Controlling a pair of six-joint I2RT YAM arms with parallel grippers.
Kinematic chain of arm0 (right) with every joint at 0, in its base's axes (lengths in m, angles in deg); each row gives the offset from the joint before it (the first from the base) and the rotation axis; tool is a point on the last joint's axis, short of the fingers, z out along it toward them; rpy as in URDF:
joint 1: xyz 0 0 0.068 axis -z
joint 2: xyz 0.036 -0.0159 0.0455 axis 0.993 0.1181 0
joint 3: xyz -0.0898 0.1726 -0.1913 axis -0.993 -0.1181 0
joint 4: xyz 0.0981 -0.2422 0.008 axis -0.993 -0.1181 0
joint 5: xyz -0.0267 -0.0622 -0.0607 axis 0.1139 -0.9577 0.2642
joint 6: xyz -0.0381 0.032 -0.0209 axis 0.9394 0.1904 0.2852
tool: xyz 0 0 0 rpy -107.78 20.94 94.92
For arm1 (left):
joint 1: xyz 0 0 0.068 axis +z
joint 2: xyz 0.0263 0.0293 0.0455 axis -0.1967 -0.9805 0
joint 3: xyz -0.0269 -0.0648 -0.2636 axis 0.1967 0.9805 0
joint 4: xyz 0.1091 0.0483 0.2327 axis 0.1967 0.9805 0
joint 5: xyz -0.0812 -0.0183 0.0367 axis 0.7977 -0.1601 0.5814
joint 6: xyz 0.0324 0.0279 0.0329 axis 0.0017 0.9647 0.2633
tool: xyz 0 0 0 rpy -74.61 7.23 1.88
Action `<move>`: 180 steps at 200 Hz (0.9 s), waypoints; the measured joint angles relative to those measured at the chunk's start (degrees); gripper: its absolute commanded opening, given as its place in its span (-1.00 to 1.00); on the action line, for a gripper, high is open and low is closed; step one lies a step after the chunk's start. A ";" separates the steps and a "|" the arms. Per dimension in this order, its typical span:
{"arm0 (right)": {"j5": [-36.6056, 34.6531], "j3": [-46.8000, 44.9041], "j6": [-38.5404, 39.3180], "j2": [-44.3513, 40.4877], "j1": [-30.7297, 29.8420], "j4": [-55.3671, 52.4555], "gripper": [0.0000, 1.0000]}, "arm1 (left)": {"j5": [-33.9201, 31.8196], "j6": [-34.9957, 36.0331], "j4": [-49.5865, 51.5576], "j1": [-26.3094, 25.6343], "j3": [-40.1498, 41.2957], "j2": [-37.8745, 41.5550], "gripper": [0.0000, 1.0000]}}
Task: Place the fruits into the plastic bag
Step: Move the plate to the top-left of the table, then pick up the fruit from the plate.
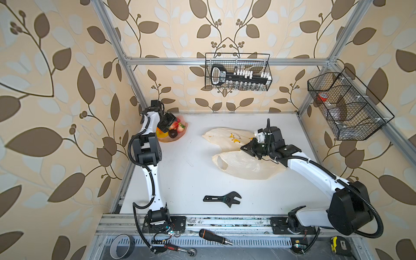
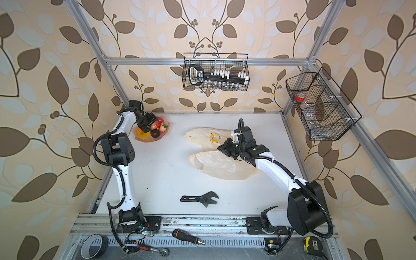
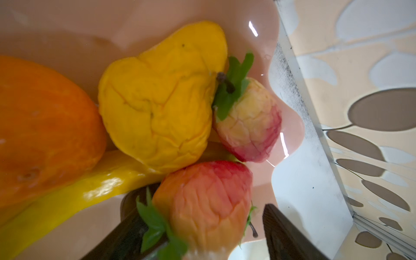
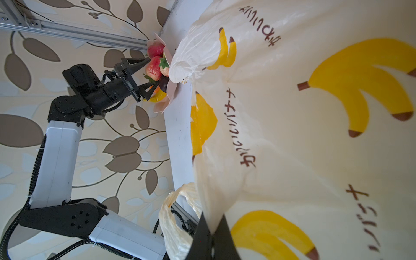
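The fruits lie heaped in a pink dish (image 1: 177, 139) at the table's far left: strawberries (image 1: 180, 128), a dark round one (image 1: 172, 134) and yellow and orange ones (image 1: 161, 134). My left gripper (image 1: 172, 126) (image 3: 202, 209) is open, its fingers on either side of a reddish strawberry (image 3: 202, 198), with a gap at one finger (image 3: 283, 229). Beside it lie a paler strawberry (image 3: 249, 121), a crumpled yellow fruit (image 3: 162, 108), a tangerine (image 3: 45, 130) and a banana (image 3: 90, 186). The plastic bag (image 1: 243, 165) (image 4: 292, 112) lies right of centre. My right gripper (image 1: 244, 148) (image 4: 211, 225) is shut on its film.
A black adjustable wrench (image 1: 222, 199) lies near the front of the table. Wire baskets hang on the back wall (image 1: 237, 72) and the right wall (image 1: 346, 105). On the front rail lie a screwdriver (image 1: 213, 236), a ratchet (image 1: 180, 248), a tape roll (image 1: 119, 245) and a tape measure (image 1: 338, 245).
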 measured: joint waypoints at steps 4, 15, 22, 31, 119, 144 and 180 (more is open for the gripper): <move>-0.04 0.04 0.00 0.00 -0.04 -0.07 -1.00 | 0.00 -0.11 -0.09 0.22 0.00 -0.20 0.54; -0.22 0.13 0.00 0.00 -0.09 -0.17 -1.00 | 0.07 -0.31 -0.37 0.24 0.00 -0.52 0.48; -0.39 0.13 0.00 0.00 -0.15 -0.24 -1.00 | 0.11 -0.44 -0.57 0.24 0.00 -0.61 0.43; -0.48 0.13 0.00 0.00 -0.26 -0.33 -1.00 | 0.24 -0.81 -0.79 0.24 0.00 -0.61 0.37; -1.11 0.20 0.00 0.00 -0.63 -0.94 -1.00 | 3.04 -0.63 -5.99 0.24 10.12 2.58 -0.10; -1.11 0.22 0.00 0.00 -0.63 -1.05 -1.00 | 3.39 -0.57 -6.03 0.24 13.25 6.10 -0.11; -1.09 0.42 0.00 0.00 -0.63 -1.11 -1.00 | 4.79 -0.33 -6.27 0.24 15.04 12.87 -0.12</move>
